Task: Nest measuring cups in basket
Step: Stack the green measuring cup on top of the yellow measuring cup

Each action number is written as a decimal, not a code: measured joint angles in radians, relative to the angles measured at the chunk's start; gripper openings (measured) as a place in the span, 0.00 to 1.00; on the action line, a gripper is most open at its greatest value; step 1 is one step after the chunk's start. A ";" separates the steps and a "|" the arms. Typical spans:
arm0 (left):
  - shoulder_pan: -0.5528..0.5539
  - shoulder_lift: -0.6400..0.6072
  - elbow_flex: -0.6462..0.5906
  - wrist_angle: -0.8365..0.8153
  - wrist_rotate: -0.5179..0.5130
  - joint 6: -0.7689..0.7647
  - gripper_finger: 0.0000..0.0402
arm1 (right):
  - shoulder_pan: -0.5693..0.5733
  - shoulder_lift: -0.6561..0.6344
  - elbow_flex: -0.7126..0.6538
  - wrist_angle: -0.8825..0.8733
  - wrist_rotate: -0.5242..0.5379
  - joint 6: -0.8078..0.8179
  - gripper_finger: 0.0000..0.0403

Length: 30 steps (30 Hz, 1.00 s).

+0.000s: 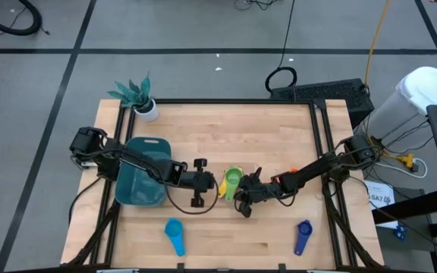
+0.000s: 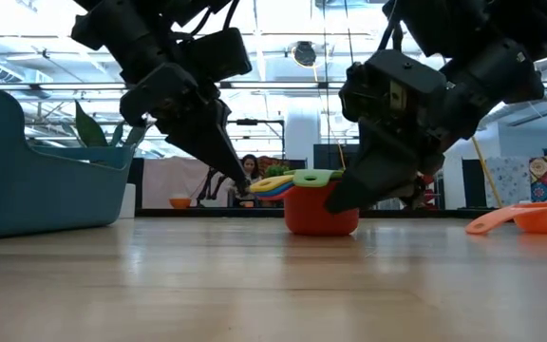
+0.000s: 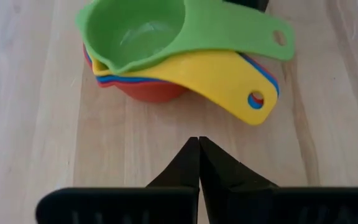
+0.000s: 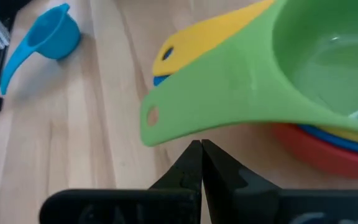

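Note:
A nested stack of measuring cups [image 1: 234,180] stands mid-table on its red bottom cup [image 2: 319,214], with blue and yellow cups above it and a green cup [image 3: 135,31] on top. My left gripper [image 3: 199,142] is shut, its tips just short of the yellow handle [image 3: 238,84]. My right gripper [image 4: 201,144] is shut at the stack's other side, right below the green handle [image 4: 191,118]. The teal basket [image 1: 144,182] sits at the left. Lying loose on the table are a light blue cup [image 1: 174,235], a dark blue cup [image 1: 303,236] and an orange cup [image 2: 530,218]. My right gripper's shut fingertips [image 4: 194,152] stand right at the lower edge of the green cup's handle [image 4: 185,127], near its free end, coming in at a slant from the table's right. I cannot tell whether they touch it. My left gripper touches nothing.
A small white pot with a teal plant [image 1: 144,106] stands at the far left corner. Black rails [image 1: 321,144] run along the table's sides. Bare wood [image 1: 237,243] lies between the two loose blue cups near the front edge.

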<state>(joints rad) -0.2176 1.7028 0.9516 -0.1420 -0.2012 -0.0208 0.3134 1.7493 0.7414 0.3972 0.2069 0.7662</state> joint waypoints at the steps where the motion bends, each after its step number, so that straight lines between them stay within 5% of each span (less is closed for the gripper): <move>1: 0.000 0.006 0.000 0.007 0.000 0.000 0.01 | 0.000 0.000 0.000 0.003 0.003 0.000 0.00; 14: 0.000 0.136 0.000 0.151 0.066 -0.035 0.00 | -0.018 0.000 0.026 0.063 0.006 -0.041 0.00; 30: -0.013 0.135 0.083 0.106 0.070 -0.002 0.00 | -0.043 0.000 0.034 0.057 0.001 -0.050 0.00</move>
<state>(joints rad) -0.2309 1.8374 1.0345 -0.0355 -0.1311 -0.0230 0.2707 1.7489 0.7750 0.4538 0.2082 0.7160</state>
